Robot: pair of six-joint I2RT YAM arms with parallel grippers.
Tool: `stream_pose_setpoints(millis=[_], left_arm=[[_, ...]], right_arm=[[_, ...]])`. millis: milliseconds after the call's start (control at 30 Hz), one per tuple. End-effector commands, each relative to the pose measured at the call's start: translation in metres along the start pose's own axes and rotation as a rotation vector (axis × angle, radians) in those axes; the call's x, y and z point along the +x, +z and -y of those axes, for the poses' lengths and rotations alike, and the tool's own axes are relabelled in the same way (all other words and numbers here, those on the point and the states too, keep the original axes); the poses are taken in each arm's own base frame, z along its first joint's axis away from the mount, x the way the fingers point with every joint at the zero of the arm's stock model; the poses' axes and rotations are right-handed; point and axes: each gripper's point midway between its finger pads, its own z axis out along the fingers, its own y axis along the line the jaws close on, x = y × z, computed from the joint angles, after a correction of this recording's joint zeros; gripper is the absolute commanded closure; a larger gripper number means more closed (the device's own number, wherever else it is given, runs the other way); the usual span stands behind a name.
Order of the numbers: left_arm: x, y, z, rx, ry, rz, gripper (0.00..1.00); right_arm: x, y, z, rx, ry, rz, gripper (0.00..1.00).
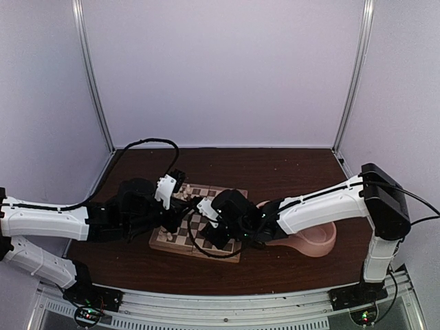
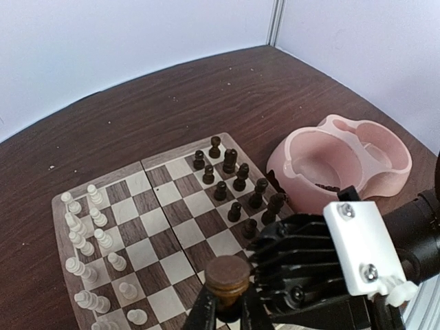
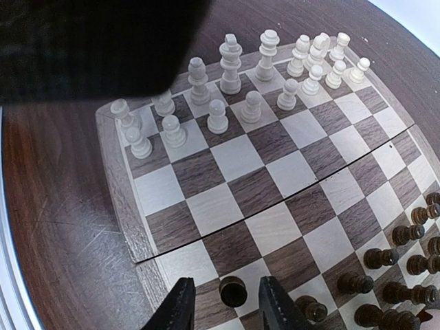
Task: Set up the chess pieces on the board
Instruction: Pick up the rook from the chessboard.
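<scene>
Fingers (image 2: 204, 316) of the left gripper (image 2: 227, 311) are closed on a round-topped dark piece (image 2: 227, 278). It sits at 6 o'clock in the left wrist view. Whether its lower end touches the board (image 2: 172, 227) cannot be told.

Fingers (image 3: 180, 308) of the right gripper (image 3: 228, 302) stand apart, one on either side of a lone dark pawn (image 3: 232, 291). The pawn stands upright on a square at the board's 6 o'clock edge in the right wrist view. A narrow gap shows on each side of it, so nothing is gripped.

In the top view the board (image 1: 175, 237) lies at the middle of the dark table (image 1: 275, 172). The left gripper reaches over it from 9 o'clock and the right gripper from 3 o'clock.

In the left wrist view the cream pieces (image 2: 89, 234) stand in two rows along the board's 9 o'clock side. The dark pieces (image 2: 237, 182) stand in two rows toward 2 o'clock, with bare squares between the two sets.

In the right wrist view the cream pieces (image 3: 230, 65) line the 12 o'clock edge, and the dark pieces (image 3: 405, 265) crowd the 4 o'clock corner.

A pink bowl (image 2: 344, 161) rests on the table just beside the board, at 3 o'clock of it. In the top view the bowl (image 1: 320, 240) is partly hidden by the right arm.
</scene>
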Motion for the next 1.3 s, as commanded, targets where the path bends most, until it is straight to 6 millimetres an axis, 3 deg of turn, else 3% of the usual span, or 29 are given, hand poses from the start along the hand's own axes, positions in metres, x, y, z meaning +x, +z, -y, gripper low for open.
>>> stream_pose_setpoints(millis=[0,500,867,1000,1267], left_arm=[[-0.019,-0.004,-0.001,-0.004,-0.011,0.056,0.95],[-0.022,-0.010,-0.005,-0.019,-0.011,0.069,0.95],[-0.028,-0.028,-0.043,-0.221,-0.015,0.120,0.96],[-0.029,-0.030,-0.047,-0.243,-0.016,0.125,0.96],[-0.030,-0.031,-0.046,-0.238,-0.017,0.125,0.96]], right_arm=[[0.006,0.010,0.001,0.019,-0.014,-0.041,0.67],[0.014,0.020,0.007,0.057,-0.014,-0.079,0.73],[0.019,0.019,0.005,0.042,-0.002,-0.089,0.77],[0.018,0.016,0.006,0.041,0.000,-0.080,0.78],[0.015,0.012,0.003,0.027,0.003,-0.069,0.89]])
